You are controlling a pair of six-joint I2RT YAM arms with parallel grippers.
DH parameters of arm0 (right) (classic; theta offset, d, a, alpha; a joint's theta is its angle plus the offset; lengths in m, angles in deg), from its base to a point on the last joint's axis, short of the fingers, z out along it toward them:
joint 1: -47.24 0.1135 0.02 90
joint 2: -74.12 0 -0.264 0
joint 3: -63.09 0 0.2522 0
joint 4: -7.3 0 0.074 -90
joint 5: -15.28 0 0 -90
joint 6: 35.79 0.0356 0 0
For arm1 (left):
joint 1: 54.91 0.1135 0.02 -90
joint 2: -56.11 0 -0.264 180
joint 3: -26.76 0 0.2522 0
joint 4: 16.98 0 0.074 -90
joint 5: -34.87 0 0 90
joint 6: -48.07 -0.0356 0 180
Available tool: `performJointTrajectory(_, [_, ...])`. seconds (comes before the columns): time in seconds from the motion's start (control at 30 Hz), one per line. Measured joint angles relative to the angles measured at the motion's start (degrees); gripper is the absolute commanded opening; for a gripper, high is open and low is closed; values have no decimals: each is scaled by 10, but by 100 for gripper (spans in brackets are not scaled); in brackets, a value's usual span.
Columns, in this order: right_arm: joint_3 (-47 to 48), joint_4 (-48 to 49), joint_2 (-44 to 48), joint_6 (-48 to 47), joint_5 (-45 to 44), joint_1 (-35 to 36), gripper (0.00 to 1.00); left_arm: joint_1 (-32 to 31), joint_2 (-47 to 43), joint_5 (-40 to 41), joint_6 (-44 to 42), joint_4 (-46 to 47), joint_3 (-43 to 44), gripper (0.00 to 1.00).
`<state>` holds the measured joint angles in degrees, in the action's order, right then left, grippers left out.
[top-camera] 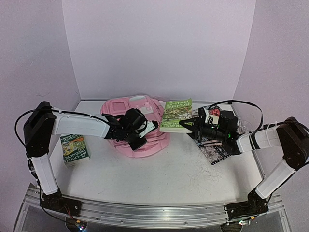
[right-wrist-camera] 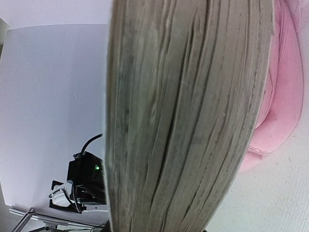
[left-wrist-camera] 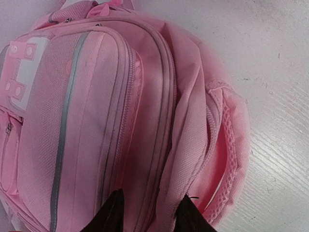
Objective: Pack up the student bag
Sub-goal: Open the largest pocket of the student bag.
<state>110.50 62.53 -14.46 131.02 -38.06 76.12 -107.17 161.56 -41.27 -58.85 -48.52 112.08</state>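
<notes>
left end effector (left-wrist-camera: 154, 216): jaws part-way apart astride a zip-side fold of the soft pink fabric student bag (left-wrist-camera: 87, 125) lying just beneath; pinch cannot be told | bag likely light, floppy, sags when lifted; that fold looks grippable | right end effector (top-camera: 193, 126): clamped on green paperback book (top-camera: 177, 114), bag just beyond | cover reads "STOREY TREEHOUSE"; white patch (left-wrist-camera: 24, 67) illegible

White table (top-camera: 169, 169), its surface marked by scuffs and fine scratches. The pink student bag (top-camera: 153, 140) is laid flat at the back centre. A green-covered paperback book (top-camera: 75, 149) is placed face up near the left edge, well apart from the bag. A black-and-white printed booklet (top-camera: 216, 152) is seen lying at the right, partly hidden from view.
</notes>
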Motion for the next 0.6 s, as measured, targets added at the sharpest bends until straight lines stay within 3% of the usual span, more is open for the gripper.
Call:
performJointTrajectory(0.3, [0, 0, 0, -3, 5, 0, 0, -1, 0, 14, -1, -1, 4, 40])
performJointTrajectory(0.47, [0, 0, 0, -3, 10, 0, 0, -1, 9, 7, -7, -2, 4, 41])
performJointTrajectory(0.53, [0, 0, 0, -3, 12, 0, 0, -3, 20, 2, -10, -2, 5, 36])
performJointTrajectory(0.6, [0, 0, 0, -3, 13, 0, 0, -5, 33, 1, -11, -2, 5, 22])
